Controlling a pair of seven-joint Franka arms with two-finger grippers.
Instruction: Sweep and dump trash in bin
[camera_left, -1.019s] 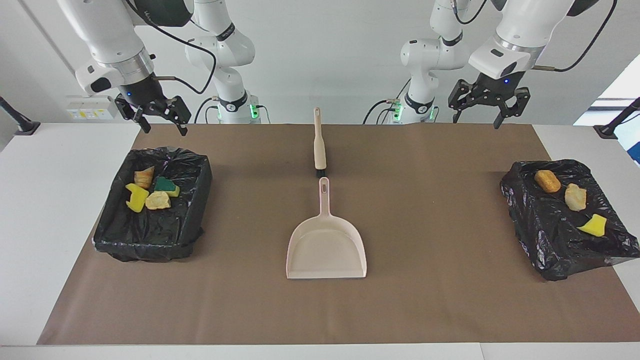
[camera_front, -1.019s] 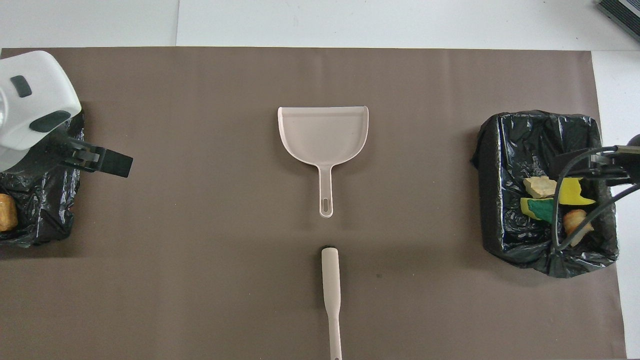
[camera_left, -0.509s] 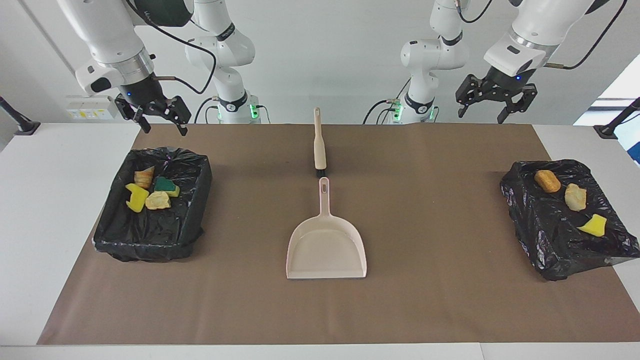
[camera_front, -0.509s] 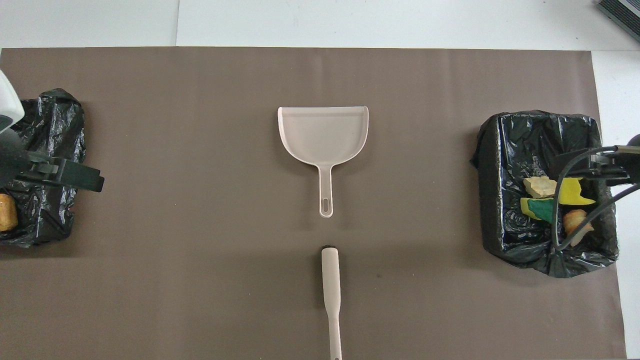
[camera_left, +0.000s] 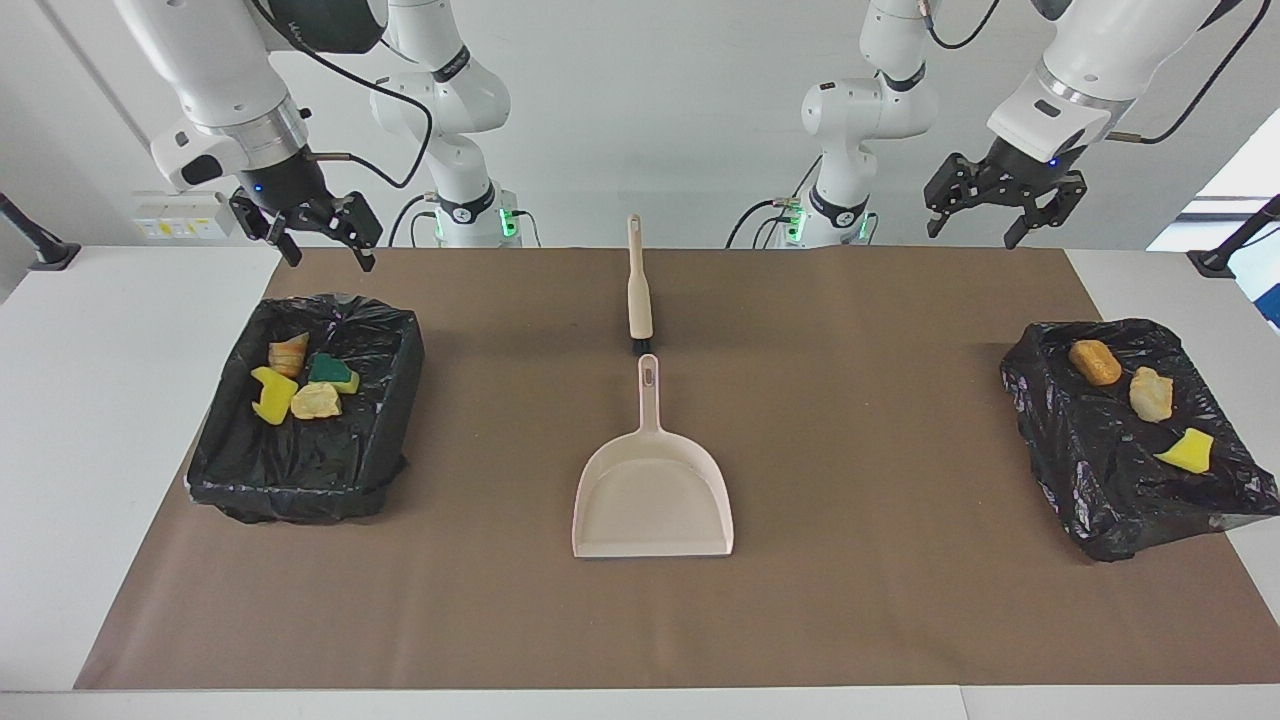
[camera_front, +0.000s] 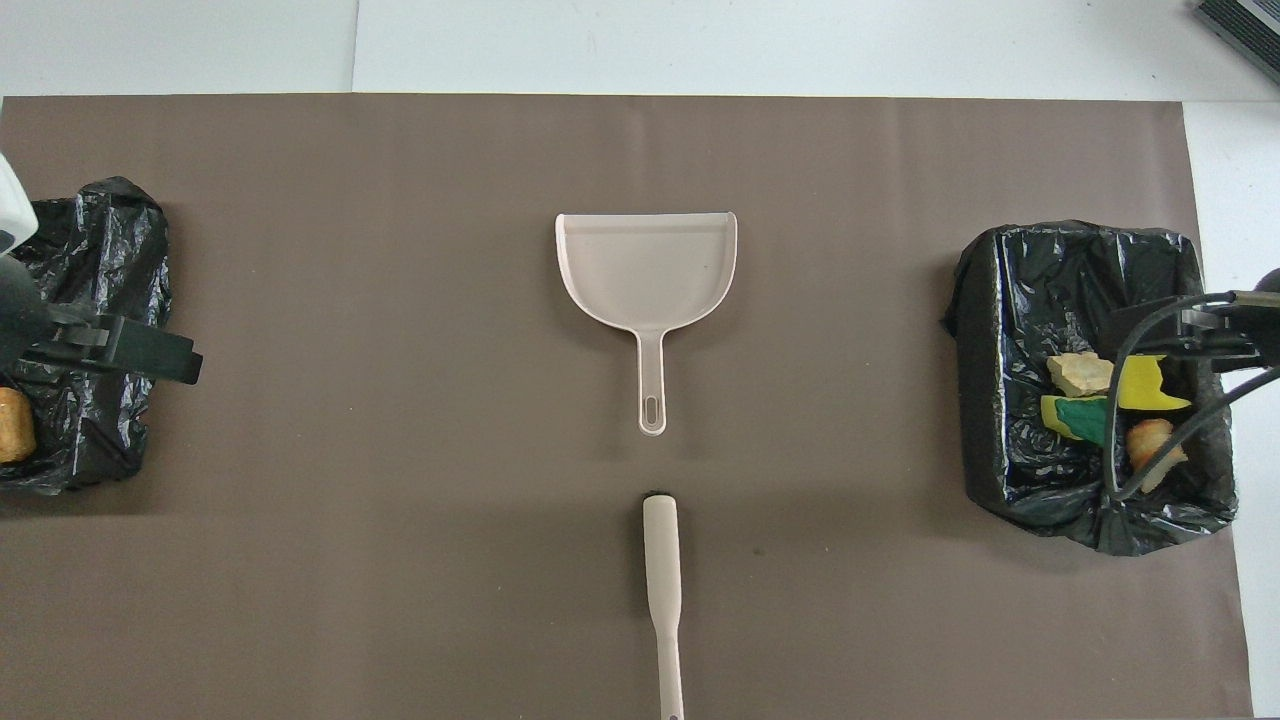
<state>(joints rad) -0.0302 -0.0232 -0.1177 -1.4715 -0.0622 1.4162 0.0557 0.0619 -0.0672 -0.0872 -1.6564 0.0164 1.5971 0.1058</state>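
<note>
A: Item one, the grippers. How are they standing?

B: The right gripper (camera_left: 318, 235) is hanging with its jaws spread, holding nothing, over the table edge nearest the robots, high above the robot-side part of the bin (camera_left: 395, 345). The left gripper (camera_left: 1003, 205) is hanging high over the left arm's end of the table, fingers likewise spread and empty.

A: Item two, the trash. Where is it lying?

B: Four pieces are sitting in the bin at the right arm's end: a tan bread bit (camera_left: 288, 354), a green-backed sponge (camera_left: 333, 372), a yellow sponge chunk (camera_left: 271, 395) and a pale bread piece (camera_left: 315, 401), clustered in the half nearer the robots. Three more are resting on a black bag-covered tray (camera_left: 1100, 500) at the left arm's end: an orange croissant bit (camera_left: 1094, 362), a pale bread chunk (camera_left: 1151, 393) and a yellow sponge wedge (camera_left: 1187, 450), strung in a line running away from the robots.

A: Item three, surroundings?

B: The pale pink dustpan (camera_left: 652, 495) is lying mid-table, long axis running toward and away from the robots, mouth facing away from them, handle pointing at them. The brush (camera_left: 638, 290) is lying in line with it, nearer the robots, bristle end just beside the dustpan handle. Both are resting on the brown mat (camera_left: 850, 420), well apart from both trash groups.
</note>
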